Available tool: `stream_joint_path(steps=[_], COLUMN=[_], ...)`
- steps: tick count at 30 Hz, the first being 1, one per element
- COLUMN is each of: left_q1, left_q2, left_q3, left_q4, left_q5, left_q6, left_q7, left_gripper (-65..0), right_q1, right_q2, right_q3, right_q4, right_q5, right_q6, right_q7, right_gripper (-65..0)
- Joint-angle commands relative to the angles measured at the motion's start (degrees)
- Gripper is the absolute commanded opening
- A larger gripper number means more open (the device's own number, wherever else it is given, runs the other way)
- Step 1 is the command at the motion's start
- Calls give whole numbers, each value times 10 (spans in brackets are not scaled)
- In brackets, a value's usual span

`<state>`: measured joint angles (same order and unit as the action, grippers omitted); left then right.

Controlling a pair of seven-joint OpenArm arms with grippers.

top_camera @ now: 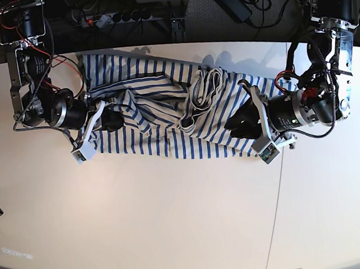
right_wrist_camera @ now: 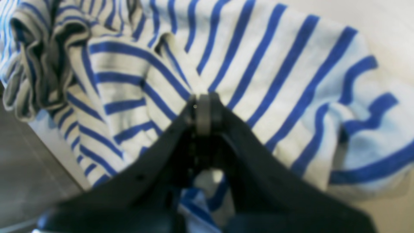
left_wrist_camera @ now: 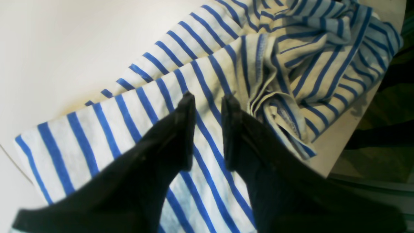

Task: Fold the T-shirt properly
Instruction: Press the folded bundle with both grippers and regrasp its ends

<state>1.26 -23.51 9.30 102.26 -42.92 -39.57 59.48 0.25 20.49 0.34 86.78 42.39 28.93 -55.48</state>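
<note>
- Tool of the right arm point(right_wrist_camera: 203, 111) is pinched tight on a fold of the T-shirt point(top_camera: 166, 120), which lies rumpled across the table point(top_camera: 174, 222)
- Left tool point(left_wrist_camera: 208, 129) stands narrowly parted, straddling striped cloth; whether it grips is unclear
- The right one should open next, leaving the fabric on the table

Both arms are black with silver metal brackets and round black motors. Red and black cables run along them. The left gripper point(left_wrist_camera: 208, 100) and right gripper point(right_wrist_camera: 203, 100) have tapered black jaws.
</note>
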Motion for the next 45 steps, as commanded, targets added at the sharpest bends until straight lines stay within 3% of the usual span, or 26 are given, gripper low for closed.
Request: stream_joint_path(steps=[1,7,12,14,16,22,25,29,40,45], left_q1=[-9,-9,-9,-9,-9,-9,-9,-9,-9,-9], left_q2=[-5,-5,-9,-17,-24,-48,-51,-51,-51,-51], left_q3=[-3,-3,-3,-3,-3,-3,-3,-3,-3,-3], left_q4=[9,9,7,2,-8,-34,-38,-38,-38,-38], left_q5=[-7,1,19,18,18,16,14,-5,-12,-12], left_q6=[-4,-4,-4,-4,-4,-4,-4,-4,-4,-4], left_q7=[-17,-16,-7,-8,-8,-18,-27,-27,-24,-23], left_gripper=[-504,-504,-504,-504,-504,-504,-504,-504,-504,-504], right_q1=[2,12,11,11,6,-68,-120,-161,-169,-169], right_q2=[6,6,8,9,19,66,67,48,-43,-58], right_q3=[1,16,57,85,116,222,252,254,254,254], right_q4=[6,58,147,164,166,164,153,140,119,86], right_q5=[-6,9,18,27,43,93,111,121,125,100], right_q6=[44,44,43,43,43,43,43,43,44,43], right_q7=[-6,-5,-51,-63,-73,-93,-94,-94,-75,-48], right_gripper=[-650,-650,-650,-477,-368,-349,-229,-207,-207,-207])
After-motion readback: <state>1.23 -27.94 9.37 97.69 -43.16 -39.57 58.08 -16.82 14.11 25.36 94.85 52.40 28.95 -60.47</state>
